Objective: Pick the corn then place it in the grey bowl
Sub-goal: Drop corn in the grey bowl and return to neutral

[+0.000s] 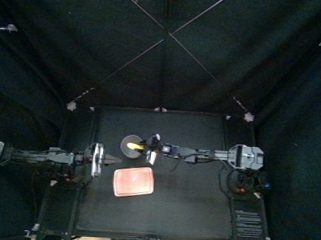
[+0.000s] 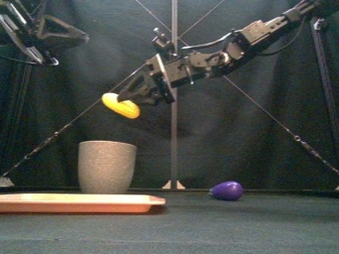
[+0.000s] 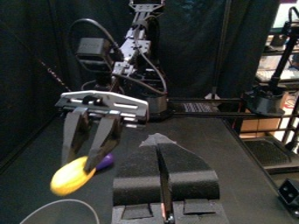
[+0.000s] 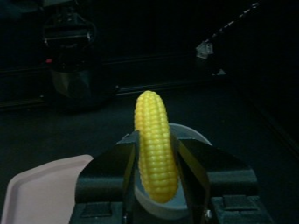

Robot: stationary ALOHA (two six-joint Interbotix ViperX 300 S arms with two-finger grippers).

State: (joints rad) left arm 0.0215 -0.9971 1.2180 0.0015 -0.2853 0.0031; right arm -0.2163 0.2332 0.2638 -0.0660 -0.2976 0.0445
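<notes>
Knobbly corn (image 4: 151, 118) in right end effector (image 4: 156, 156).

4 cams. Top: high and far, pitched down and slightly back over the table (image 1: 172, 218). Front: table height, level, near, below the right gripper (image 2: 133, 101). Left wrist: faces that gripper head-on. Right wrist: sights along its own jaws, tight on the corn (image 4: 156, 144). All 4 share the corn.

The black table (image 1: 187, 208) is flat and dark. Three things sit on it. A pink tray (image 2: 79, 202) lies flat near the front, on the left side. A tall grey cup (image 2: 107, 167) stands up straight just behind the tray. A small purple toy (image 2: 228, 190) lies to the right of the cup, apart from it.
</notes>
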